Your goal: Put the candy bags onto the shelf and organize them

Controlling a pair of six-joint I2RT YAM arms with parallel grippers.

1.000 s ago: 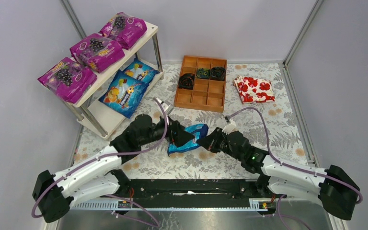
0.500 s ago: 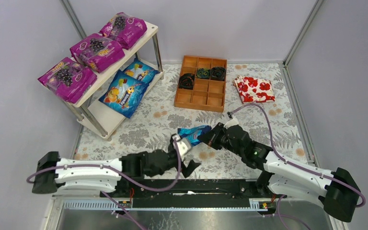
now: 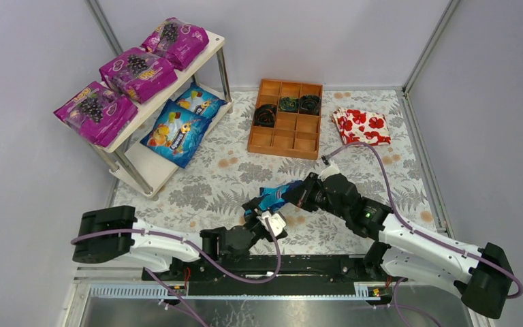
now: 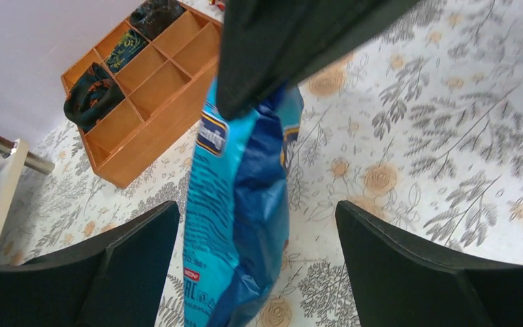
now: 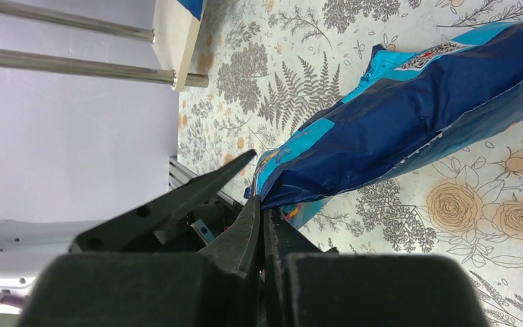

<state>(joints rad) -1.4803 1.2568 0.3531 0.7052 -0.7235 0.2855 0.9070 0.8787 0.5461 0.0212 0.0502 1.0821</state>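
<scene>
My right gripper (image 3: 293, 195) is shut on one end of a blue candy bag (image 3: 271, 198) and holds it off the table; its jaws pinch the bag's edge in the right wrist view (image 5: 262, 211), where the bag (image 5: 415, 116) hangs out to the right. My left gripper (image 3: 263, 211) is open around the bag. In the left wrist view the bag (image 4: 238, 204) hangs between the spread fingers (image 4: 109, 272), touching neither. The shelf (image 3: 146, 163) stands at far left with three purple bags (image 3: 137, 71) on top and two blue bags (image 3: 177, 133) on its lower board.
An orange-brown compartment tray (image 3: 286, 129) with dark rolled items sits at the back centre. A folded white cloth with red flowers (image 3: 361, 126) lies to its right. Grey walls enclose the floral table (image 3: 395, 184). The shelf's metal leg (image 5: 75, 68) shows in the right wrist view.
My left arm let go of the blue bag, swung back toward the near edge, then came in around the bag with open jaws. My right gripper lifted the bag and shifted slightly right.
</scene>
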